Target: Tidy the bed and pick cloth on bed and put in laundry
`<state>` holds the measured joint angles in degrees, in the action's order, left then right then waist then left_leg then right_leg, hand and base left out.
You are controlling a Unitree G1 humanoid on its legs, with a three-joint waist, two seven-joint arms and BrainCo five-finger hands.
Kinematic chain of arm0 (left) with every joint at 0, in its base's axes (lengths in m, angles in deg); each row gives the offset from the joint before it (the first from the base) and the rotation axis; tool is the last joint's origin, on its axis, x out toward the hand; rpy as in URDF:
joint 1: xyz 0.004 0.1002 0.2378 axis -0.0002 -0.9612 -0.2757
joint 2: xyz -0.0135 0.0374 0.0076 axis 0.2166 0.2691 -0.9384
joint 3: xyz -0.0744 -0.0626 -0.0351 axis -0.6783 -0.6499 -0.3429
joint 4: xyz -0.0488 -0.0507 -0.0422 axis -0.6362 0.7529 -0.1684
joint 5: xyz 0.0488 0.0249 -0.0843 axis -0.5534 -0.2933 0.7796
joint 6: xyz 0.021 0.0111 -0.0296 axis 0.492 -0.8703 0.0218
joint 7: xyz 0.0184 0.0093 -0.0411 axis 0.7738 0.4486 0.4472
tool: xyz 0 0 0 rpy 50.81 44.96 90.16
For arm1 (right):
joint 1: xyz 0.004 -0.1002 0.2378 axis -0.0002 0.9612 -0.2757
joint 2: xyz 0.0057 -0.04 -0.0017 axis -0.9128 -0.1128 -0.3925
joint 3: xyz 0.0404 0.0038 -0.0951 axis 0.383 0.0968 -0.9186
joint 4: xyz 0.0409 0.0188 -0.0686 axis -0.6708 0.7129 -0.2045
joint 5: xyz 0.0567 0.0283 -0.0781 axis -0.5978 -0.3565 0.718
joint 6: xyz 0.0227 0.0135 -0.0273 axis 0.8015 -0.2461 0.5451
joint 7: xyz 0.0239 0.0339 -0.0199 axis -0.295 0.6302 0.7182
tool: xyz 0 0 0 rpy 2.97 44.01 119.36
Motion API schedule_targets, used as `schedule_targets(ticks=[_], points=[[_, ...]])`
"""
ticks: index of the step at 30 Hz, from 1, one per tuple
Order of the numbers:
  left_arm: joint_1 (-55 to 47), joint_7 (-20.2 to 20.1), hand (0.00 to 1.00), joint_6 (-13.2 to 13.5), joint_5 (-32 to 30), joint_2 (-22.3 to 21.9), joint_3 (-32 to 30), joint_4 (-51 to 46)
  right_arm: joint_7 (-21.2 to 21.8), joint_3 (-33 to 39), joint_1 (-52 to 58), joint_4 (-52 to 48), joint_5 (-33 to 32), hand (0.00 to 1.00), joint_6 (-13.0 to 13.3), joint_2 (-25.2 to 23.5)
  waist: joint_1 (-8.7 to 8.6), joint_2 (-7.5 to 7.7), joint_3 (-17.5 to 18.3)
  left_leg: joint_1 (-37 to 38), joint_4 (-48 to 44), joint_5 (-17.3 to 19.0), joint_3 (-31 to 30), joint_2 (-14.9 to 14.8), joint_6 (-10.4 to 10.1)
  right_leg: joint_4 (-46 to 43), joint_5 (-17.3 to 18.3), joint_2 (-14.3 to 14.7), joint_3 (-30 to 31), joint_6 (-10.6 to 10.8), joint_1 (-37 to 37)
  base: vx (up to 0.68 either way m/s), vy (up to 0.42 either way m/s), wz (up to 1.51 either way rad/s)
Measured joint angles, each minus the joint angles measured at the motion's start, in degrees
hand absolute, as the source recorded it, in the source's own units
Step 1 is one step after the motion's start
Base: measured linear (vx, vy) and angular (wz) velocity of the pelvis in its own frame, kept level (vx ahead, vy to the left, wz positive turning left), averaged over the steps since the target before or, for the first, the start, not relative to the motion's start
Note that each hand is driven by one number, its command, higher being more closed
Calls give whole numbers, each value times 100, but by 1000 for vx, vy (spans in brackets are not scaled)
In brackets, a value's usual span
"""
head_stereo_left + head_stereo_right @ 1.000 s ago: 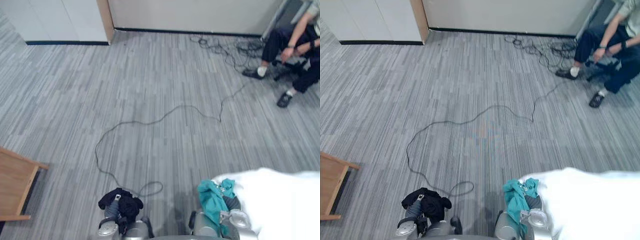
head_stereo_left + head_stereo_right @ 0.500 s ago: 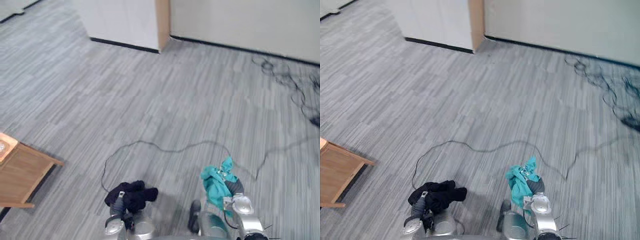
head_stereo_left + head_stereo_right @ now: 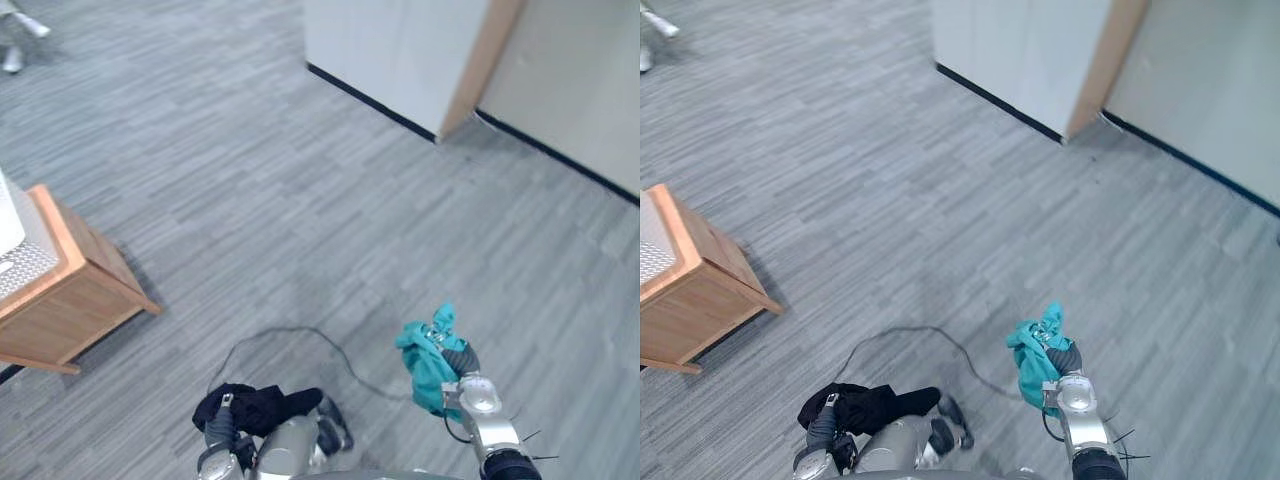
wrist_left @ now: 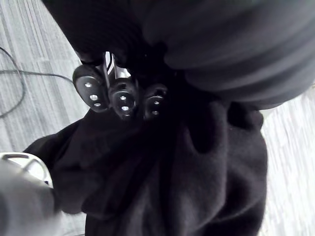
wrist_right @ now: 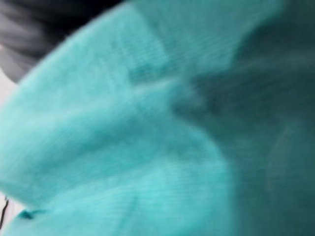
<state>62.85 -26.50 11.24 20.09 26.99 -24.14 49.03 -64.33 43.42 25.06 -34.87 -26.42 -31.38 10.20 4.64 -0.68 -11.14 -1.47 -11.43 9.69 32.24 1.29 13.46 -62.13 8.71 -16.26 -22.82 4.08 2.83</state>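
Left robot hand [image 4: 123, 96] is curled on the black cloth [image 4: 162, 172], the teal cloth [image 3: 428, 362] hangs at the right robot hand [image 3: 460, 357], whose grip I cannot tell, and my view has swung to a wooden box [image 3: 75, 290], so I think putting the cloths in the laundry comes next.

Grey striped carpet [image 3: 250, 200], low wooden stand [image 3: 90, 300] at the left; white partition [image 3: 390, 50] with wooden edge beyond

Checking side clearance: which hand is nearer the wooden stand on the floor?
Left. The left hand, gripping the black cloth, is right of the wooden stand; the right hand, with the teal cloth on it, is farther right.
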Motion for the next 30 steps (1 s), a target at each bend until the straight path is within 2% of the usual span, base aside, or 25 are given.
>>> schedule_targets(ticks=[1,2,3,5,7,8,9,10,11,12,13,14,15,16,18,20,21,22,23,25,26,27,28,29,30], points=[[6,19,100,6,-13,7,21,-1,0,-26,89,-36,-1,100,24,-37,-76,-13,-3,309,132,0,-353,34,-3,-93,76,6,-3,-131,-238,615,-28,196],[17,25,100,14,-52,31,59,3,-1,-73,165,-109,-2,100,61,-54,-109,-42,-18,563,254,1,-618,34,-10,36,146,-5,70,-170,-568,546,-98,175],[61,31,100,15,-72,49,102,35,-2,-129,306,-242,-6,100,86,-57,-165,-62,-29,715,323,19,-892,37,-55,366,224,0,123,-77,-942,528,-127,182],[225,116,100,17,-111,178,315,191,-5,-112,406,-443,-17,100,100,-111,-291,-56,-40,1009,496,150,-1489,12,-471,1744,288,28,544,90,-1618,502,-202,172],[329,122,100,19,-270,308,536,493,-3,-105,484,-475,-27,100,98,-137,-363,-52,-40,1231,556,257,-1953,-28,-678,3963,-127,116,895,273,-1780,543,-336,129],[381,127,100,18,-401,429,637,684,-9,-84,548,-487,-66,100,89,-230,-369,80,-18,1354,552,403,-2203,-9,-922,5403,-565,3,1172,637,-1910,486,-374,99],[415,129,100,13,-492,471,666,759,-8,-82,572,-489,-67,100,87,-278,-364,143,-40,1484,550,489,-2308,-14,-1061,5566,-602,-27,1233,702,-2007,573,-477,105],[378,125,100,8,-607,504,678,783,-8,-82,638,-488,-67,100,67,-370,-363,141,-75,1702,571,634,-2454,-75,-1261,5601,-629,-74,1267,689,-2095,374,-340,70],[320,124,100,12,-663,508,674,768,-6,-101,678,-488,-66,100,63,-404,-366,144,-67,1818,574,742,-2521,-138,-1339,5561,-678,-59,1269,606,-2094,508,-463,75],[173,124,100,28,-724,518,665,727,13,-128,772,-495,-67,100,63,-451,-357,112,17,2039,484,1057,-2652,-387,-1429,5213,-735,83,1266,392,-2042,567,-535,66],[21,125,100,22,-723,477,657,739,61,-149,857,-497,-67,100,59,-397,-368,-73,164,2139,265,1295,-2744,-745,-1534,4788,-957,394,1244,257,-2018,588,-546,73],[-10,119,100,26,-722,483,632,748,85,-157,843,-494,-67,100,65,-333,-382,-112,187,1950,-386,1422,-2764,-935,-1611,4567,-1048,489,1161,258,-1981,580,-579,89],[83,107,100,22,-710,368,612,802,103,-148,816,-498,-69,100,67,-234,-408,-339,118,1108,-2354,1207,-2452,-1557,-1515,4442,-1151,707,868,127,-1752,645,-679,76],[52,114,100,25,-669,207,568,738,108,-161,815,-511,-74,100,65,-88,-331,-490,47,513,-3722,626,-2217,-2171,-1210,4566,-1080,995,690,-170,-1484,526,-577,54],[93,106,100,35,-525,97,513,691,92,-190,761,-641,-77,100,53,58,-174,-693,-85,-161,-5328,566,-1783,-2830,-1184,4793,-827,1320,619,-407,-898,550,-490,6],[129,106,100,37,-483,104,436,640,91,-165,652,-732,-75,100,68,79,-215,-595,-159,-588,-5769,630,-1399,-2783,-1128,5038,-621,1309,577,-473,-383,436,-332,12],[123,97,100,70,-484,93,430,555,90,-147,557,-732,-74,100,69,95,-204,-537,-165,-888,-5548,644,-1136,-2569,-1151,5231,-520,1302,574,-504,-131,382,-226,1],[121,63,100,103,-484,72,432,472,100,-145,467,-731,-73,100,68,138,-156,-514,-168,-1172,-4916,651,-931,-2292,-1224,5401,-467,1299,549,-501,17,546,-278,-9],[125,29,100,120,-484,59,432,431,102,-128,424,-733,-72,100,68,153,-91,-510,-166,-1276,-4341,666,-744,-2136,-1277,5502,-435,1301,537,-485,87,499,-174,-14],[105,-27,100,128,-488,32,430,266,108,-97,365,-706,-64,100,63,188,-69,-454,-196,-1379,-2119,484,275,-1729,-1498,5937,-407,1332,233,-328,522,522,-82,23],[115,-30,100,127,-490,21,430,264,108,-90,369,-693,-59,100,51,191,-74,-418,-198,-1365,-1492,395,577,-1576,-1574,6020,-368,1326,118,-283,648,565,-32,64],[126,-30,100,121,-493,-31,437,232,106,-56,367,-694,-54,100,47,233,-73,-365,-178,-1316,-569,227,1113,-1378,-1579,6120,-307,1351,-40,-190,848,463,-15,50],[123,-46,100,111,-501,-31,458,190,106,13,349,-692,-38,100,45,247,-48,-350,-184,-1301,-328,220,1350,-1350,-1580,6180,-270,1391,-72,-133,967,597,21,50],[86,-48,100,63,-505,-29,447,89,106,16,316,-694,5,100,46,217,-14,-332,-179,-1308,-189,170,1671,-1316,-1447,6271,-163,1449,-191,30,1250,610,65,31],[39,-53,100,17,-504,-27,411,35,103,25,333,-691,60,100,45,204,44,-240,-138,-1229,-182,-158,1649,-1242,-895,6258,-56,1381,-249,198,1452,747,115,30]])
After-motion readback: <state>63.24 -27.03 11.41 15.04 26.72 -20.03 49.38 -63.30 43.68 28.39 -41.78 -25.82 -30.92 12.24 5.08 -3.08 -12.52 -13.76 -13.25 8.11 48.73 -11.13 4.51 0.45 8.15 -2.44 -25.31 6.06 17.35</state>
